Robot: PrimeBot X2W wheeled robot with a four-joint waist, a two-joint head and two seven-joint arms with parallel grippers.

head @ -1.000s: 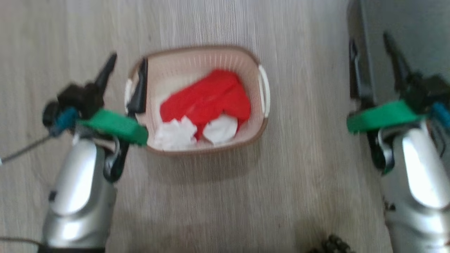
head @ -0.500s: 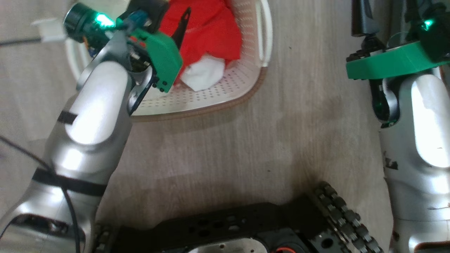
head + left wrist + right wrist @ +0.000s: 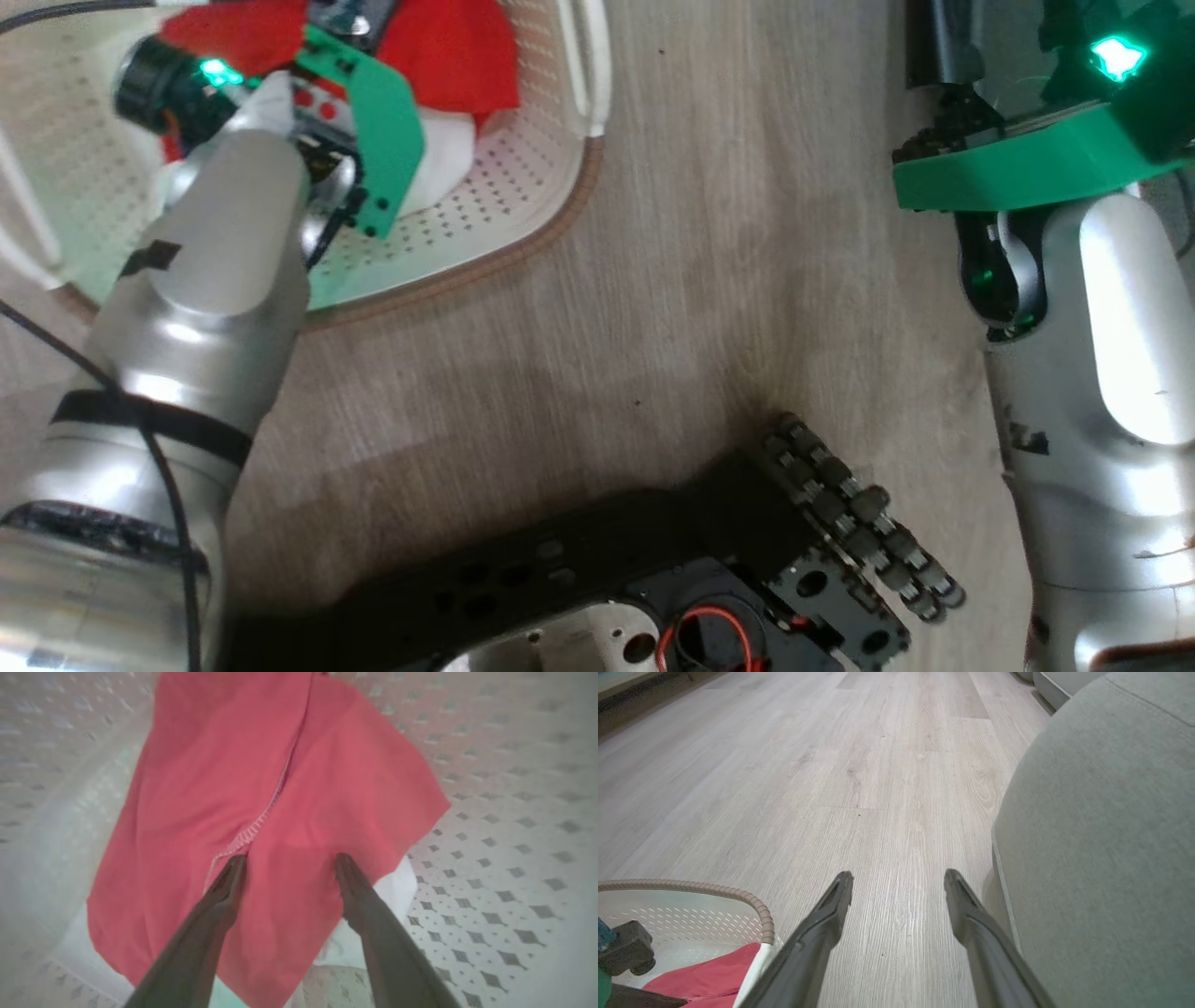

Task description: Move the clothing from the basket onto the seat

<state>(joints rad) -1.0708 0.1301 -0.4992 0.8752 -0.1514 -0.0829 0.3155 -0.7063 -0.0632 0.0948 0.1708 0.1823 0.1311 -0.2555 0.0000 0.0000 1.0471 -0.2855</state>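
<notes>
Reaching down into the basket (image 3: 551, 233) with the left gripper (image 3: 289, 858), jaws spread wide and both tips dented into the clothing (image 3: 327, 788), one tip close against a stitched seam. Holding nothing yet: red cloth lying between the tips, not pinched.

Set against a second ago: then poised at the basket's left rim, above the heap; half a second ago already over the red cloth; now down on it and touching. Worth noting that the whole head view has slid as well, from the body bending forward, so not to be read as the basket moving.

For the task, judged from this: approach finished, closing next. Squeezing on that fold should gather a pinch, though with some risk of catching a single thin layer, or of dragging up the white cloth (image 3: 397, 882) tucked beneath.

Waiting over the floor (image 3: 878, 765) with the right gripper (image 3: 899, 877), jaws equally wide and empty, just beside the seat (image 3: 1101, 835). Clothing still all in the basket; none seen on the visible part of the seat.
</notes>
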